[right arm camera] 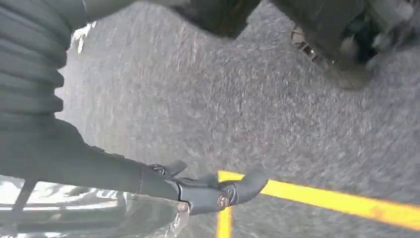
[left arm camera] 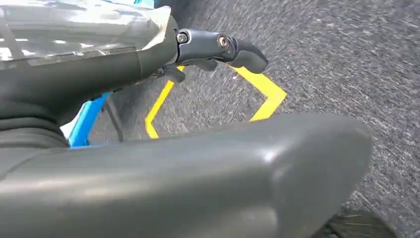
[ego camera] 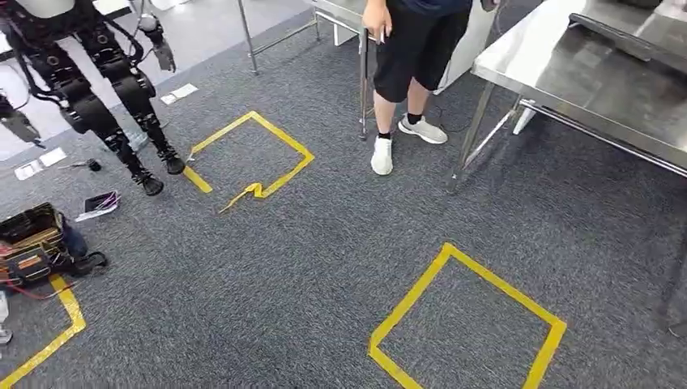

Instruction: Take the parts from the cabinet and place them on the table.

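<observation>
Left hand (left arm camera: 218, 148) and right hand (right arm camera: 148, 183) open beside clear-wrapped parts (left arm camera: 74, 29), no legible writing.

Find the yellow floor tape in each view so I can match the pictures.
Head view: yellow floor tape forms square outlines, the nearest at lower right.
Left wrist view: a taped corner sits right of centre in the upper half.
Right wrist view: a strip runs along the lower right, meeting a second strip at lower centre.
Which square the wrist views show cannot be told.
Shared landmark: the grey carpet.
</observation>
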{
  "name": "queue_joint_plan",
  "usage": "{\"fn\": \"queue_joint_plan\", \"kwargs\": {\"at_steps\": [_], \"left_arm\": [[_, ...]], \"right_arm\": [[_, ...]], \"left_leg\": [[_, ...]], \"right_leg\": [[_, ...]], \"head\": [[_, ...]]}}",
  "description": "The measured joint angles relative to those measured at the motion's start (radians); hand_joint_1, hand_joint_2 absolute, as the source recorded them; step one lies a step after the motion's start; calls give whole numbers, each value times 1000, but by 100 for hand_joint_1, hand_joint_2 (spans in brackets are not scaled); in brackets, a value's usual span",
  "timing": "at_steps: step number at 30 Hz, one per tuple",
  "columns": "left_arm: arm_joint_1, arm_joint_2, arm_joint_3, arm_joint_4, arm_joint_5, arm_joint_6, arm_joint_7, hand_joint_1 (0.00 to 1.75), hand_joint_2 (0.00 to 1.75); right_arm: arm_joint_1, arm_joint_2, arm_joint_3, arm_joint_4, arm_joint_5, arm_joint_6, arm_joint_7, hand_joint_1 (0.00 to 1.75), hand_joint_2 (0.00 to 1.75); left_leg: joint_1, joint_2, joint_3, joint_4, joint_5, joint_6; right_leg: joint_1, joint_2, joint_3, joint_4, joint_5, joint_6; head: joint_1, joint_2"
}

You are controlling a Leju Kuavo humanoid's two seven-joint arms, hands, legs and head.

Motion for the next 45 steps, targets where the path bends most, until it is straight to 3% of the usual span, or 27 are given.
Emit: {"fn": "queue_joint_plan", "kwargs": {"at_steps": [2,3,4,5,6,10,12,14,16,18,20,21,25,26,27,28,30,31,32,34,35,36,37,40,41,43,45], "left_arm": [[3,2,1,0,5,6,0,0,0],[4,4,3,0,9,10,0,0,0],[3,5,6,0,9,13,0,0,0],[2,5,8,-1,10,15,2,0,0],[-2,5,10,-1,10,16,4,0,0],[1,3,20,-1,20,42,14,0,0],[1,-2,25,-1,28,51,12,0,0],[-2,-5,26,-1,27,41,4,0,0],[0,-6,26,-1,26,26,-4,0,0],[3,-6,26,-1,26,22,-24,0,0],[3,-5,25,-1,18,8,-56,0,0],[3,-4,25,-1,17,2,-69,0,0],[8,0,24,-2,10,-8,-83,0,0],[8,5,24,-2,10,-8,-84,0,0],[7,4,24,-2,10,-8,-85,0,0],[5,4,24,-2,10,-8,-86,0,0],[5,4,24,-2,10,-8,-87,0,0],[6,4,24,-2,10,-8,-87,0,0],[7,4,24,-2,10,-8,-87,0,0],[7,5,24,-2,6,-12,-89,0,0],[6,6,20,-2,-3,-20,-90,0,0],[4,6,17,-2,-7,-27,-90,0,0],[1,7,14,-2,-9,-30,-87,0,0],[3,8,14,-2,-5,-26,-57,0,0],[3,8,14,-2,-5,-25,-48,0,0],[3,4,13,-2,-16,-18,-45,0,0],[2,2,9,-2,-26,-12,-55,0,0]], "right_arm": [[-8,11,23,0,18,7,3,0,175],[-15,17,34,0,25,12,4,0,175],[-23,22,43,0,32,14,4,0,175],[-29,24,52,0,37,16,4,0,175],[-34,26,58,0,41,20,4,0,175],[-50,35,80,0,55,31,4,0,175],[-53,33,89,0,58,37,3,0,175],[-47,27,93,0,46,40,4,0,175],[-34,16,92,0,29,27,4,0,175],[-28,5,88,0,16,11,3,0,175],[-8,-9,76,0,-14,-14,-8,0,175],[3,-15,64,0,-28,-25,-16,0,175],[17,-21,31,0,-52,-47,-32,0,175],[18,-22,24,0,-53,-50,-32,0,175],[21,-24,20,0,-53,-50,-32,0,175],[27,-24,18,0,-54,-50,-32,0,175],[32,-27,12,0,-54,-50,-32,0,175],[33,-29,11,0,-54,-50,-32,0,175],[34,-30,11,0,-54,-50,-32,0,175],[34,-30,6,0,-60,-51,-32,0,175],[36,-29,0,0,-71,-60,-30,0,175],[43,-30,-7,0,-79,-67,-30,0,175],[49,-30,-12,0,-81,-74,-31,0,175],[52,-28,-21,0,-83,-82,-40,0,175],[56,-28,-25,0,-89,-86,-45,0,175],[80,-30,-37,0,-112,-96,-62,0,175],[80,-29,-55,-1,-133,-99,-70,0,175]], "left_leg": [[2,6,17,-28,34,0],[2,14,65,-114,79,3],[2,40,120,-209,118,6],[-1,90,161,-280,131,11],[-9,92,164,-290,127,18],[-12,41,156,-300,138,45],[-6,22,155,-303,145,57],[-7,-8,149,-303,147,64],[-7,-40,147,-302,149,65],[-6,-69,149,-301,151,62],[-5,-98,150,-300,153,57],[-10,-108,147,-297,154,51],[-6,-132,134,-302,164,28],[-3,-123,132,-294,157,27],[-10,-62,116,-258,127,23],[-7,-27,83,-188,84,18],[-1,-2,-1,-16,7,9],[2,1,-22,28,0,6],[4,4,-16,19,14,5],[5,19,68,-131,90,6],[4,44,124,-223,121,9],[0,92,164,-288,122,15],[-4,81,163,-291,125,21],[-15,47,155,-292,127,38],[-3,32,166,-306,138,49],[-4,13,165,-311,144,59],[-5,-10,160,-310,146,63]], "right_leg": [[1,-26,1,0,-1,0],[1,-39,2,0,-2,0],[1,-49,5,0,-3,0],[6,-57,8,1,-6,4],[18,-67,6,4,-11,10],[18,-100,10,5,-16,28],[7,1,-27,77,-56,30],[5,32,-107,245,-124,22],[5,36,-152,331,-141,30],[2,39,-104,224,-85,51],[-6,84,-19,42,-14,65],[-7,117,-8,11,-13,57],[3,82,-7,8,2,25],[-11,68,-5,3,7,17],[-8,59,-4,2,5,8],[-6,43,-4,2,5,-2],[1,12,-7,2,3,-6],[2,-4,-9,2,3,-6],[2,-16,-10,2,3,-6],[2,-41,-9,2,0,-4],[2,-51,-3,2,-1,-3],[8,-60,0,3,-5,4],[18,-70,-6,5,-10,12],[11,-101,10,0,-9,27],[15,-99,6,4,-17,34],[5,2,-29,91,-65,30],[2,27,-107,256,-131,24]], "head": [[0,0],[0,0],[-1,0],[-1,0],[0,0],[4,0],[8,0],[8,0],[9,0],[8,0],[9,0],[8,0],[10,0],[9,0],[4,0],[-3,0],[-3,0],[-3,0],[-2,0],[-2,0],[-4,0],[-5,0],[-3,0],[2,0],[0,0],[8,0],[13,0]]}}
